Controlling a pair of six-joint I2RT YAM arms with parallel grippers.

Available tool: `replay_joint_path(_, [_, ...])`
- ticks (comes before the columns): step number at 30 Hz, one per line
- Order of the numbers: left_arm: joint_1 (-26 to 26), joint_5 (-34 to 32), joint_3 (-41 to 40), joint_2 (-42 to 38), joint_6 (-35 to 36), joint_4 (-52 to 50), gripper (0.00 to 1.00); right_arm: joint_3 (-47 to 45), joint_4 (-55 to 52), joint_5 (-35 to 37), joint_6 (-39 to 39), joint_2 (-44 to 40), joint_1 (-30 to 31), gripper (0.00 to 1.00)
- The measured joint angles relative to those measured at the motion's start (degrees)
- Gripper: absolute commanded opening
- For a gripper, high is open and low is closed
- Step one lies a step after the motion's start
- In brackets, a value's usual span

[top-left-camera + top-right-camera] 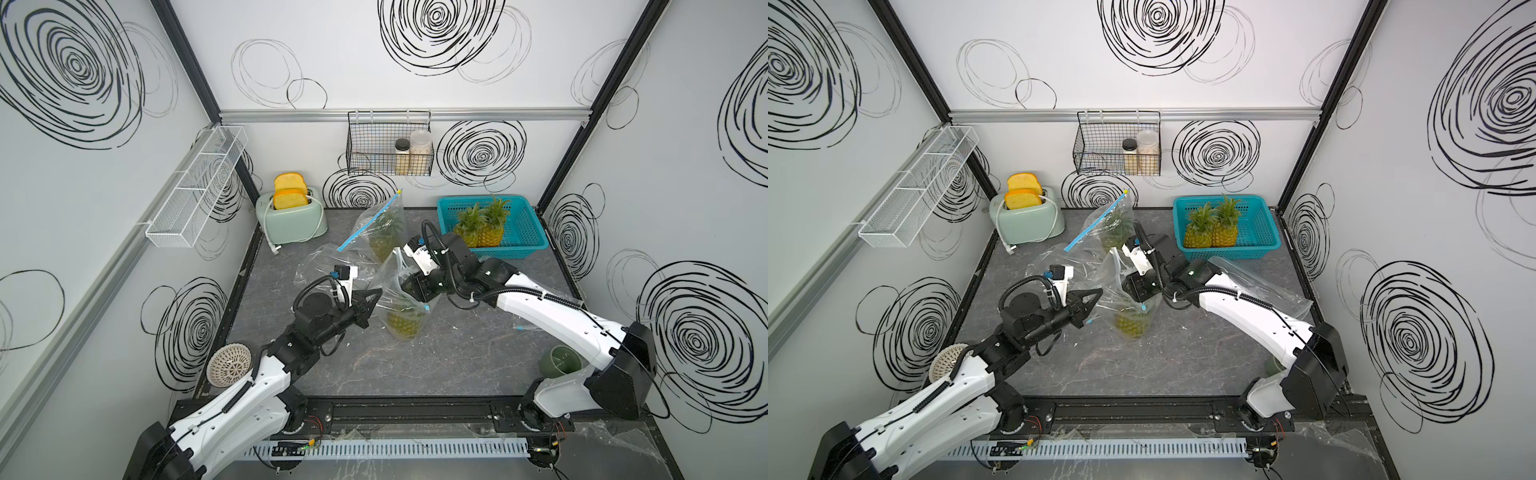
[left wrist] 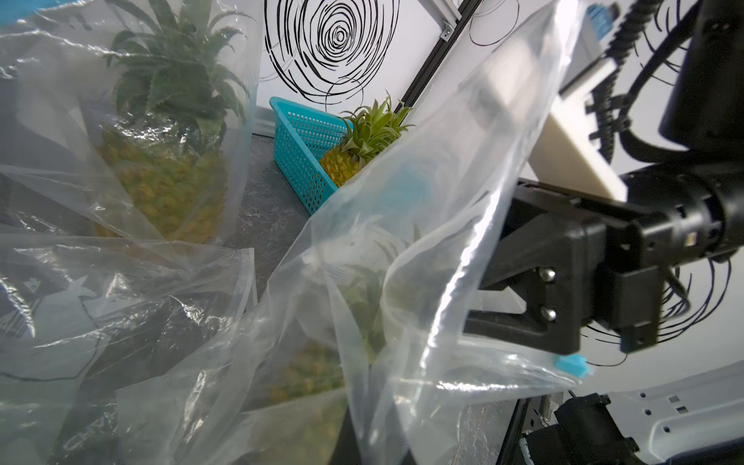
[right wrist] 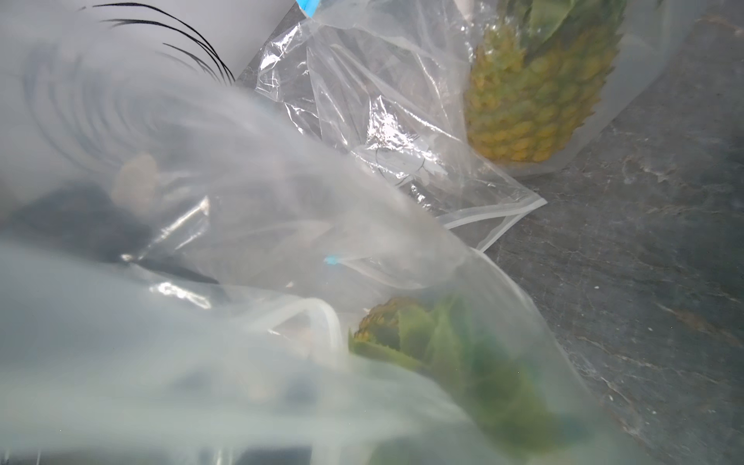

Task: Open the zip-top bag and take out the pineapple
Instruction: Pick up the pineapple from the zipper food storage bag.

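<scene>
Pinching the rim of the limp, clear zip-top bag [image 1: 394, 306], my left gripper [image 1: 375, 297] is clamping shut; the right gripper [image 1: 409, 286] is reaching inside, jaws partly apart, empty. I'm judging the heavy yellow pineapple [image 1: 405, 325], bagged on the grey marbled table [image 1: 457, 353], best gripped by its crown.

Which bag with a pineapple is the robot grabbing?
The front bag, mid-table: the left gripper pinches its edge and the right gripper presses into it. The back bag, nearer the toaster, stands untouched.

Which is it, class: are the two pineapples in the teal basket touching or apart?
Touching. In both top views the two pineapples stand upright in the teal basket, yellow bodies pressed side to side, no gap visible.
</scene>
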Motion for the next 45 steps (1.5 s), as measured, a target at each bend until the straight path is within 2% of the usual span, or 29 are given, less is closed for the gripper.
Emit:
replay_joint_path(8, [0.0, -0.3, -0.9, -0.7, 0.0, 0.1, 0.0, 1.2, -3.7, 3.7, -0.7, 0.0, 0.1, 0.5])
replay_joint_path(24, [0.0, -0.7, -2.0, -1.2, -0.4, 0.5, 0.0, 1.0, -8.0, 3.3, 0.8, 1.0, 1.8, 0.43])
replay_joint_path(26, [0.0, -0.7, -2.0, -1.2, -0.4, 0.5, 0.0, 0.3, -7.7, 3.3, 1.1, 1.0, 1.8, 0.36])
replay_joint_path(32, [0.0, -0.8, -2.2, -1.9, -0.4, 0.4, 0.0, -1.6, -4.9, 5.0, 2.6, 0.9, 1.8, 0.0])
replay_joint_path(35, [0.0, -0.8, -2.4, -2.6, -0.4, 0.3, 0.0, -4.2, -1.4, 5.3, 3.0, -0.7, 1.7, 0.0])
replay_joint_path(36, [0.0, -0.8, -2.5, -2.7, -0.5, 0.2, 0.02, -5.2, -0.3, 5.3, 3.0, -1.5, 1.5, 0.0])
replay_joint_path(39, [0.0, -0.9, -2.6, -3.1, -0.5, -0.1, 0.35, -8.6, 2.0, 4.8, 3.0, -4.3, 1.2, 0.0])
replay_joint_path(41, [0.0, -1.2, -2.7, -3.6, -1.0, -0.1, 0.62, -9.9, 2.5, 3.3, 3.0, -6.0, 0.0, 0.0])
replay_joint_path(43, [0.0, -1.2, -2.9, -4.1, -1.5, -0.1, 0.76, -10.1, 2.6, 1.2, 3.0, -7.0, -2.1, 0.0])
replay_joint_path(45, [0.0, -0.8, -3.2, -4.5, -2.0, 0.0, 0.83, -10.0, 3.0, -1.0, 3.0, -8.2, -4.4, 0.0])
